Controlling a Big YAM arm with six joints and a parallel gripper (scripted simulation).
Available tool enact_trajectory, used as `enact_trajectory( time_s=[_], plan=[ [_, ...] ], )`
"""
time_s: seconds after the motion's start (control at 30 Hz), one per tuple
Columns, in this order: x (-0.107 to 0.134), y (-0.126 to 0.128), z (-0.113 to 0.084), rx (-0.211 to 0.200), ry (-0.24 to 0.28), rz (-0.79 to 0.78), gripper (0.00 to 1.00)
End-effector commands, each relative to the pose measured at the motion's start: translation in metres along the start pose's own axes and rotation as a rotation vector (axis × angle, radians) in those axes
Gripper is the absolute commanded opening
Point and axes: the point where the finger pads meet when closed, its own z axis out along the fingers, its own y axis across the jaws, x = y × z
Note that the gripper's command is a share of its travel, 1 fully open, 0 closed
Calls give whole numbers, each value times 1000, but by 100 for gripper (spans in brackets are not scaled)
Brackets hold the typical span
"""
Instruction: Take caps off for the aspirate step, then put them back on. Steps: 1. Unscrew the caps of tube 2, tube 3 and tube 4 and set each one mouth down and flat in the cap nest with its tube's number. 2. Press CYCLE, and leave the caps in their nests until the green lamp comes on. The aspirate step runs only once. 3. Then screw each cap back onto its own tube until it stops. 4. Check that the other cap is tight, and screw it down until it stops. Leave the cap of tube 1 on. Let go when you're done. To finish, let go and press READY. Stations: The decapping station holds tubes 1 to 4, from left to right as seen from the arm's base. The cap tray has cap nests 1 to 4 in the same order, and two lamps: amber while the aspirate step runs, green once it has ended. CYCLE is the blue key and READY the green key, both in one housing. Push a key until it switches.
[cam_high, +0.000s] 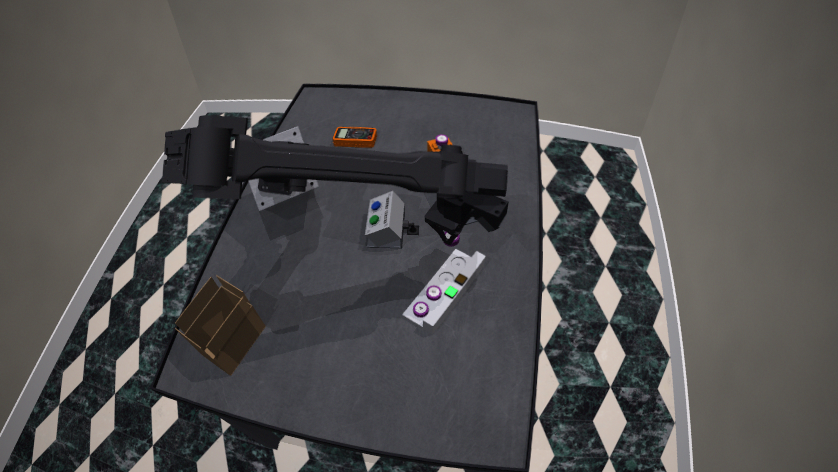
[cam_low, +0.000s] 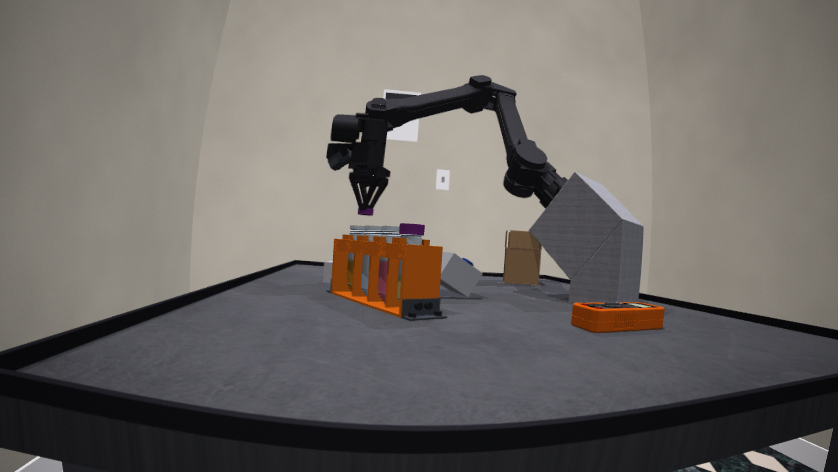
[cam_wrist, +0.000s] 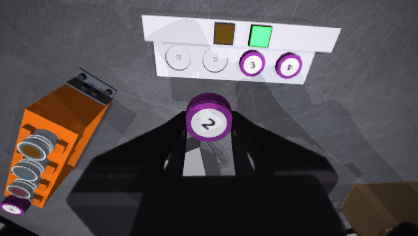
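My gripper (cam_wrist: 208, 118) (cam_low: 365, 208) is shut on the purple cap 2 (cam_wrist: 209, 122) (cam_low: 365, 212) and holds it in the air between the cap tray (cam_wrist: 175, 75) (cam_high: 480, 256) and the decapping station (cam_wrist: 85, 107) (cam_low: 421, 269). Cap 3 (cam_wrist: 252, 64) (cam_high: 433, 292) and cap 4 (cam_wrist: 288, 65) (cam_high: 420, 308) lie in their nests; nests 1 and 2 are empty. The green lamp (cam_wrist: 260, 36) (cam_high: 450, 291) is lit; the amber lamp (cam_wrist: 224, 33) (cam_high: 460, 279) is dark. The tube 1 cap (cam_wrist: 13, 206) (cam_low: 411, 229) (cam_high: 441, 139) is on its tube; the other three tubes are open.
The key housing (cam_high: 388, 225) (cam_low: 460, 275) with the blue CYCLE key (cam_high: 375, 205) and green READY key (cam_high: 374, 219) stands between arm base and tray. An orange multimeter (cam_high: 354, 136) (cam_low: 617, 317) lies near the station. A cardboard box (cam_high: 243, 340) (cam_low: 521, 266) stands at the table's left edge.
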Motion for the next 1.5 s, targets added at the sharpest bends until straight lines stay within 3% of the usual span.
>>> enact_trajectory(
  time_s=[0.0,0.33,0.47,0.53,0.6,0.7,0.8,1.0,1.13,1.47],
  plan=[
    [17,14,6,11,35,-149,0],
    [47,74,5,-1,21,-757,0],
    [55,89,5,-4,21,-964,0],
    [55,89,5,-4,21,-964,0],
    [63,104,5,-6,18,-1132,0],
    [72,119,4,-11,17,-1274,0],
    [65,139,-3,-15,-7,-1428,0],
    [81,170,-4,-21,-14,-1749,0],
    [91,183,-2,-21,-7,-1750,0],
    [135,257,-5,-20,3,-1747,0]
  ],
)
